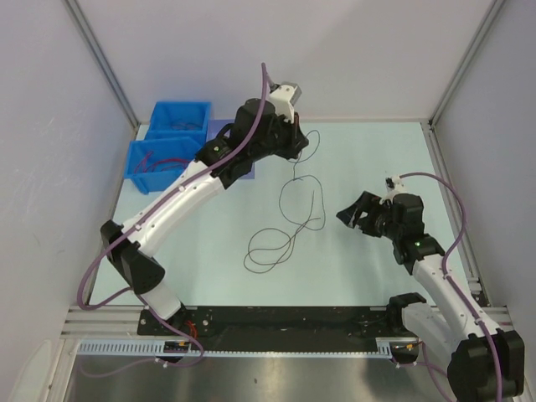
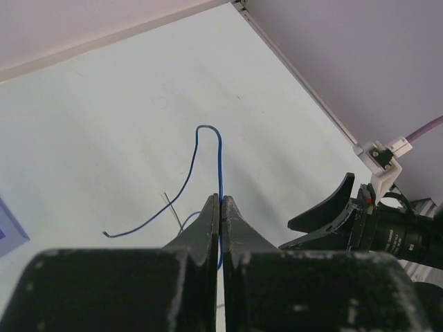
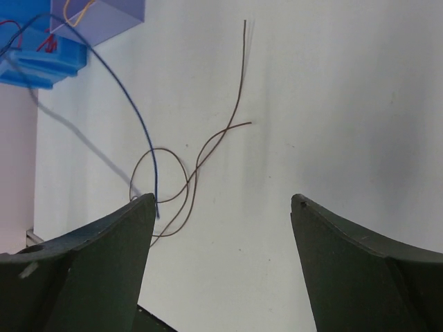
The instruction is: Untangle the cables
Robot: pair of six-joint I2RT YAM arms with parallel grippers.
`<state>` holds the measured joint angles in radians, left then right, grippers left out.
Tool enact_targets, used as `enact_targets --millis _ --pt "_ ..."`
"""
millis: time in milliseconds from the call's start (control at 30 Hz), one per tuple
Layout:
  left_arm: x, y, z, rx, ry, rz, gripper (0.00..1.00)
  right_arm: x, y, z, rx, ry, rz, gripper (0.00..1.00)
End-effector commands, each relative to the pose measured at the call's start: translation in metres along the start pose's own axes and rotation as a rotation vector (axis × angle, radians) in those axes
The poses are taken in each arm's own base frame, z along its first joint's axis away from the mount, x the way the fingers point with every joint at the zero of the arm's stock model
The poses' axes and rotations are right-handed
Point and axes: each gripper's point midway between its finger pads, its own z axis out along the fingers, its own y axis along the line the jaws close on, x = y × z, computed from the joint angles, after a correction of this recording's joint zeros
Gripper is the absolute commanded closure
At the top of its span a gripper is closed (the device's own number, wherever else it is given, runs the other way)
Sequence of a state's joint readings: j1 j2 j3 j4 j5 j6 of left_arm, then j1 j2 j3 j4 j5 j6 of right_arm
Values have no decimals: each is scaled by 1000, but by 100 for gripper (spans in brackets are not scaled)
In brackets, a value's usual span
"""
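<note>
Upper left of the top view: two blue bins (image 1: 134,163), red cables (image 1: 163,162) curled inside the nearer one, a purple box (image 1: 224,127) just beside them. In the right wrist view, an orange cable (image 3: 79,10) inside that box.

Upper middle, right of the bins: left gripper (image 1: 298,151), raised over the pale table (image 1: 377,151). In the left wrist view, fingers pressed fully together on a blue cable (image 2: 208,128), pinched at the tips, rising from there, arching over and trailing down to a free end at lower left.

Centre of the top view: thin dark strands (image 1: 289,218) looping down the table from below the left gripper toward lower middle; colours hard to tell there. In the right wrist view, blue cable (image 3: 139,119) arcing from upper left down to an end near the left fingertip, crossing a brown cable (image 3: 243,62) lying flat in a loop.

Right of centre: right gripper (image 1: 356,213), jaws spread wide, holding nothing, near the strands but clear of them.
</note>
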<state>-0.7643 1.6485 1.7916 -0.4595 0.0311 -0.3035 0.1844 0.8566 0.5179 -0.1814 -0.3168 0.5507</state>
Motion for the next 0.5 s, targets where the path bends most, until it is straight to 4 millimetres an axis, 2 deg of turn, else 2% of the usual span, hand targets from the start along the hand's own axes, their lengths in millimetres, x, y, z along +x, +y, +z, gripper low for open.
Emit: enact_targets --millis 0,200,267,467 --pt "-34 -11 -22 41 -83 21 100 -13 28 1 -125 -46 -7 16" --pt "-50 0 -28 14 -112 33 100 -11 31 8 -131 -41 -4 16" --pt "-57 6 -29 0 -119 33 100 -8 25 11 -95 -36 2 16" --pt "-79 40 -36 -70 -152 24 100 7 4 16 -29 -7 25 17"
